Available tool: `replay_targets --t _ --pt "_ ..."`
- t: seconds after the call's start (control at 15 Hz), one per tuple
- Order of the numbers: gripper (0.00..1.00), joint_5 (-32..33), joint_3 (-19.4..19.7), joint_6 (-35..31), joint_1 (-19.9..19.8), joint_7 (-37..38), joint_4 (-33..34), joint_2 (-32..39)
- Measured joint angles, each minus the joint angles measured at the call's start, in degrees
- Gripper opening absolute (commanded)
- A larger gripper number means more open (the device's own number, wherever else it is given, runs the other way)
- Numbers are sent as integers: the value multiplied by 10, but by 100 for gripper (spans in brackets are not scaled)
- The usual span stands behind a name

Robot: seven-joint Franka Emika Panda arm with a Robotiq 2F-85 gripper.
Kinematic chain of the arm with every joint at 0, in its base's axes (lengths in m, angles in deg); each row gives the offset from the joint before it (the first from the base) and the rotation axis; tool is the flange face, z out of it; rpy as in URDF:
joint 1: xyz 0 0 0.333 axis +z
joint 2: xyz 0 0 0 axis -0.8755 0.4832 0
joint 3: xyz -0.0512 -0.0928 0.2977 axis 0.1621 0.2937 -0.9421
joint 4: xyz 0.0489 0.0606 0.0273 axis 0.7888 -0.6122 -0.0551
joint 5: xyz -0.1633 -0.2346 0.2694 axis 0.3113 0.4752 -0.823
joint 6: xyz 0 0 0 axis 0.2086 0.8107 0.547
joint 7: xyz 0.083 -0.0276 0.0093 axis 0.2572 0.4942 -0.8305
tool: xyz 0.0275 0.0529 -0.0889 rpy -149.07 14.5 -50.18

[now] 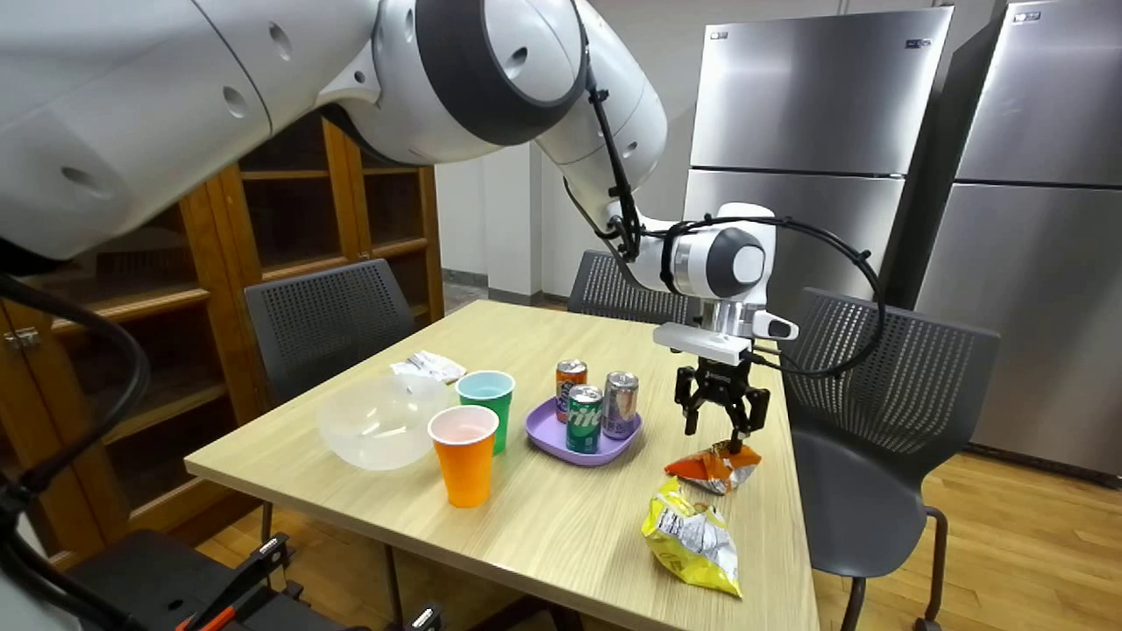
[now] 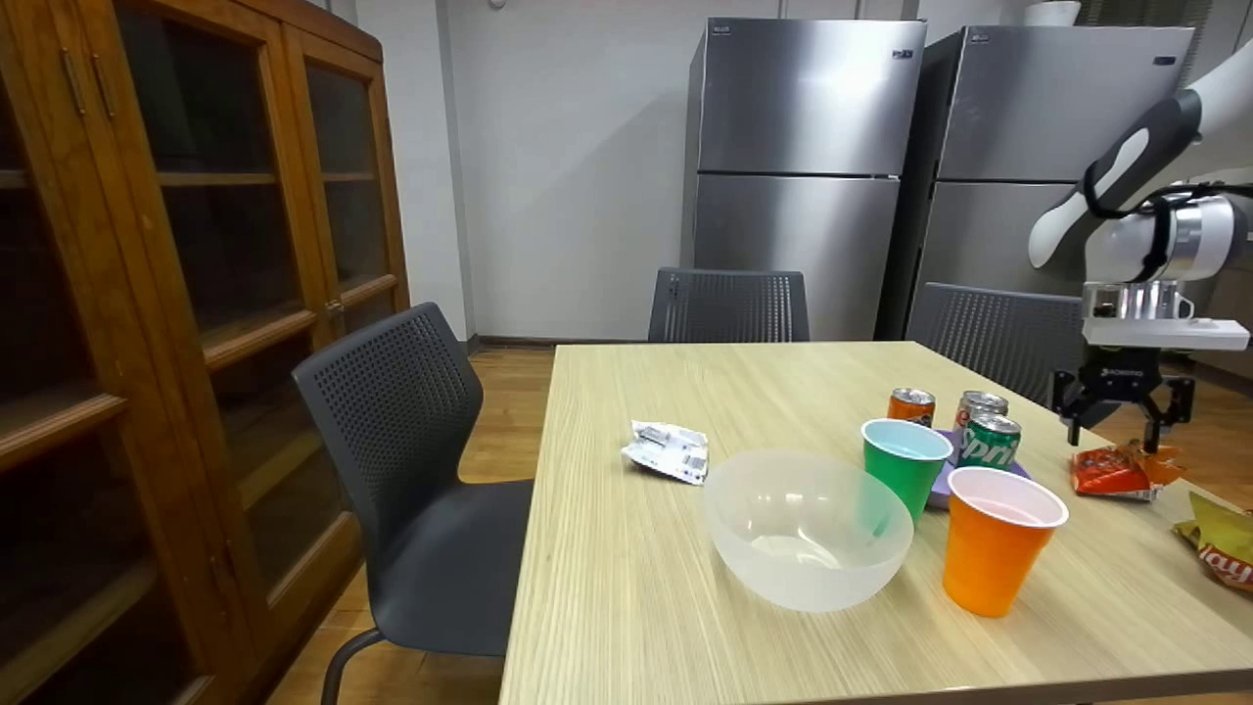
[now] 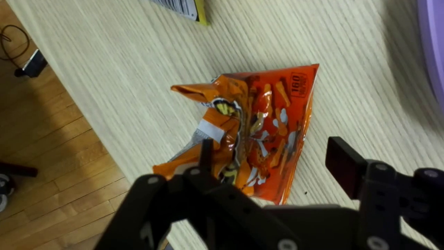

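Observation:
My gripper [image 1: 713,436] is open and empty, pointing down just above a crumpled orange-red snack bag [image 1: 714,471] on the table. In the wrist view the bag [image 3: 274,132] lies mostly between and ahead of the two fingers [image 3: 269,156]; the left finger overlaps its orange end, the right finger is over bare table. I cannot tell whether a fingertip touches the bag. A yellow chip bag [image 1: 692,539] lies near it. A purple plate [image 1: 542,431] bears an orange can [image 1: 570,375], a green Sprite can [image 1: 584,421] and a silver-purple can [image 1: 621,403].
A green cup [image 1: 498,407], an orange cup [image 1: 467,456] and a frosted bowl [image 2: 808,558] stand on the wooden table [image 2: 626,587]. A white crumpled packet [image 2: 669,450] lies behind the bowl. A dark chair [image 1: 877,421] stands close to the table edge near the gripper.

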Motion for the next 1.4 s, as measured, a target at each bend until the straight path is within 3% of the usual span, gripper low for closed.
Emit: replay_targets --t 0.4,0.47,1.4 --pt "5 0 0 5 -1 0 19 7" --pt "1 0 0 5 -1 0 20 7" --pt "0 0 1 -6 -3 -1 22 -20"
